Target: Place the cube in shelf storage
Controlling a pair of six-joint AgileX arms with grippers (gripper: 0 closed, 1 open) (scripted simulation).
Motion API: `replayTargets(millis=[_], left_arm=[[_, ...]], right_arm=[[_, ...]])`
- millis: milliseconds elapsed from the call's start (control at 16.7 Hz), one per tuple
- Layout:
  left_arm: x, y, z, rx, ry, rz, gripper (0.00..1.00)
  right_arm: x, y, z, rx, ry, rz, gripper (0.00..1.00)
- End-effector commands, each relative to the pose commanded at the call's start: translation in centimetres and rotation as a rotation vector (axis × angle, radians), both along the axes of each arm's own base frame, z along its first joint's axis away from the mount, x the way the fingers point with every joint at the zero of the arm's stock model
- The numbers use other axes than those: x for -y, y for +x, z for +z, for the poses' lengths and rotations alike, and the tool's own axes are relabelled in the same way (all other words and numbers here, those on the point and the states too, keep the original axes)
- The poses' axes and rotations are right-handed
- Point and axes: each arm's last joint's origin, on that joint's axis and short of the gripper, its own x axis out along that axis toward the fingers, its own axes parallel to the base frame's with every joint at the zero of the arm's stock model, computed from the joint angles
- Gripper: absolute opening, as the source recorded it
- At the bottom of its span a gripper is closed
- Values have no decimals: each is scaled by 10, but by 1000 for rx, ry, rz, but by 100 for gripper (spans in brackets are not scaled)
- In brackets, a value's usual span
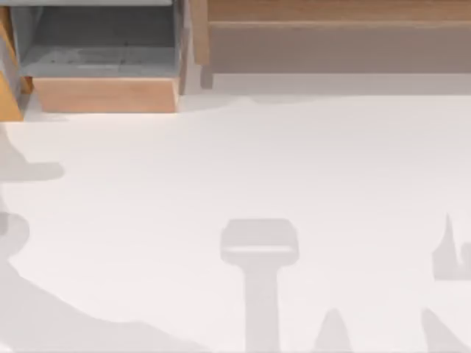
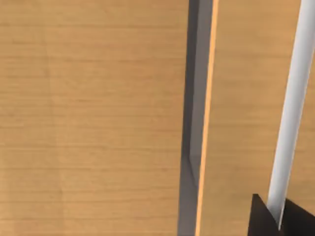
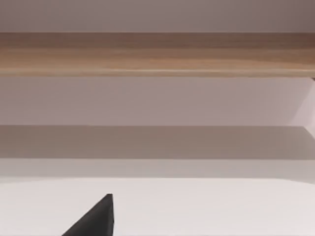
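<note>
Top view: shelf storage (image 1: 338,44) long axis left-to-right along the table's (image 1: 243,162) far edge; fingers' state indiscernible.

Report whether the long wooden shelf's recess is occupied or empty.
Empty as far as visible: the shelf storage shows a bare shadowed recess from above, and the right wrist view shows the same. Its far right end lies out of frame.

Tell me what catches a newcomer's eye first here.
First, the long wooden shelf along the table's far edge at right, its recess in shadow. Next, the smaller grey-lined wooden box at far left. Grey shadows fall across the table's near part.
</note>
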Motion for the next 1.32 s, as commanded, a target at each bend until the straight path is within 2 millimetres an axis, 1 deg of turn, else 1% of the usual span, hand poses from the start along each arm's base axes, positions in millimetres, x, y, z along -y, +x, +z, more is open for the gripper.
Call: replayTargets(millis=[120, 360, 480, 600, 780, 840, 960, 1200, 1320], left_arm=[[-1, -8, 1, 6, 5, 0, 0], [0, -7, -1, 1, 3, -1, 0], [0, -12, 0, 3, 5, -4, 0], [-1, -27, 0, 2, 4, -4, 0], [0, -57, -2, -7, -4, -1, 0], [-1, -65, -2, -5, -2, -1, 0], [-1, -71, -1, 1, 3, -1, 0], [-1, -70, -1, 0, 4, -3, 0], [-2, -81, -1, 1, 7, -5, 0]], right_arm=[[0, 0, 0, 0, 0, 0, 100], [0, 0, 0, 0, 0, 0, 100], [0, 0, 0, 0, 0, 0, 100], [0, 0, 0, 0, 0, 0, 100], [0, 0, 0, 0, 0, 0, 100], [0, 0, 0, 0, 0, 0, 100], [0, 0, 0, 0, 0, 0, 100], [0, 0, 0, 0, 0, 0, 100], [0, 0, 0, 0, 0, 0, 100]])
